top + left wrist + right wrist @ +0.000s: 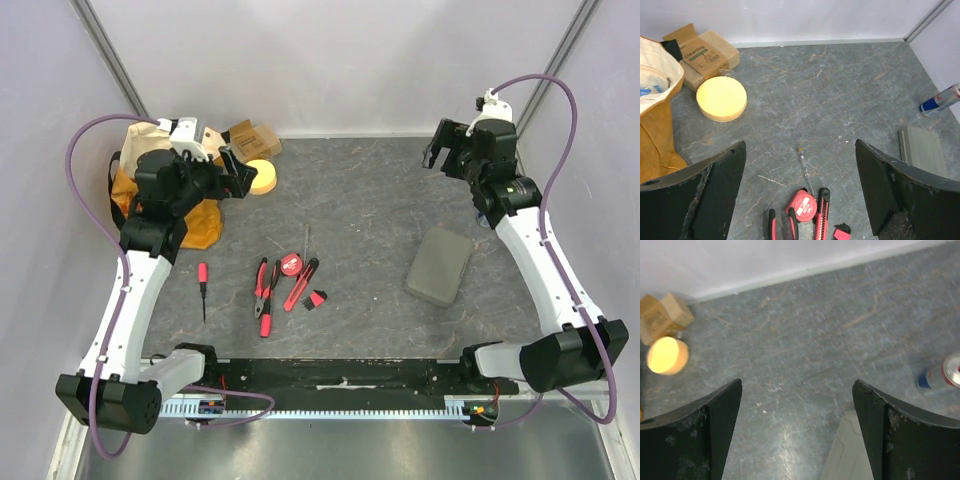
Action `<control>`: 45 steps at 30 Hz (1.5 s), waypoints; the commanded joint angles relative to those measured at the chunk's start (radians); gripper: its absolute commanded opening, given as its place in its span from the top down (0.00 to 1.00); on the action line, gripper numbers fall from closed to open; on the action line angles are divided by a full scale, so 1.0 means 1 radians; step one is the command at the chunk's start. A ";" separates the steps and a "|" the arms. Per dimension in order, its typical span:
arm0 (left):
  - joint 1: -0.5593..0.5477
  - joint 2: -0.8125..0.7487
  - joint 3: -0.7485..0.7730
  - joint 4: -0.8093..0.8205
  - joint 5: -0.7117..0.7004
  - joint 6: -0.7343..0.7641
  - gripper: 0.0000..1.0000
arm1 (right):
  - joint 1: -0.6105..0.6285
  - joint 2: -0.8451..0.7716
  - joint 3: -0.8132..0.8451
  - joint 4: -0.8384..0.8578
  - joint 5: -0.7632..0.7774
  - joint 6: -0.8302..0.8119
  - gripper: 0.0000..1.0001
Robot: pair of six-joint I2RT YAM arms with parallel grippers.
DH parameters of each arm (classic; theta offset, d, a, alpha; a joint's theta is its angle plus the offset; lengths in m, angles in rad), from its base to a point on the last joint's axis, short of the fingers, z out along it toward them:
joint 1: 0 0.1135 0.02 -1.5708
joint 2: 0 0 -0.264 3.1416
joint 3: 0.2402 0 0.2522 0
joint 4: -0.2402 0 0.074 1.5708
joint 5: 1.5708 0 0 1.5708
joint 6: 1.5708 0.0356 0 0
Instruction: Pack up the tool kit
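The tool kit's grey-green case lies shut on the table right of centre; it also shows in the left wrist view and the right wrist view. Red-and-black tools lie loose at front centre: a screwdriver, pliers, tape measure, utility knife, hex keys and a thin clear screwdriver. My left gripper hangs open at the back left, above and behind the tape measure. Raised at the back right, my right gripper is open and holds nothing.
An orange-and-cream tote bag sits at the back left under my left arm. Beside it are a brown cardboard box and a round yellow sponge. A drink can stands near the right wall.
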 commanded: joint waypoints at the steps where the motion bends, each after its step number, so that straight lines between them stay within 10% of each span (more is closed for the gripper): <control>1: 0.002 -0.031 -0.022 0.059 0.050 -0.044 0.05 | 0.002 0.040 0.070 -0.247 0.105 0.034 0.02; 15: 0.003 -0.051 -0.174 0.149 0.154 -0.187 0.05 | 0.084 -0.076 -0.310 -0.408 0.390 0.261 0.02; 28: -0.004 0.087 -0.289 0.297 0.437 -0.356 0.06 | 0.019 -0.113 -0.554 -0.260 0.223 0.310 0.02; 45: -0.090 0.250 -0.272 0.344 0.452 -0.362 0.09 | -0.036 0.048 -0.689 0.035 -0.091 0.131 0.09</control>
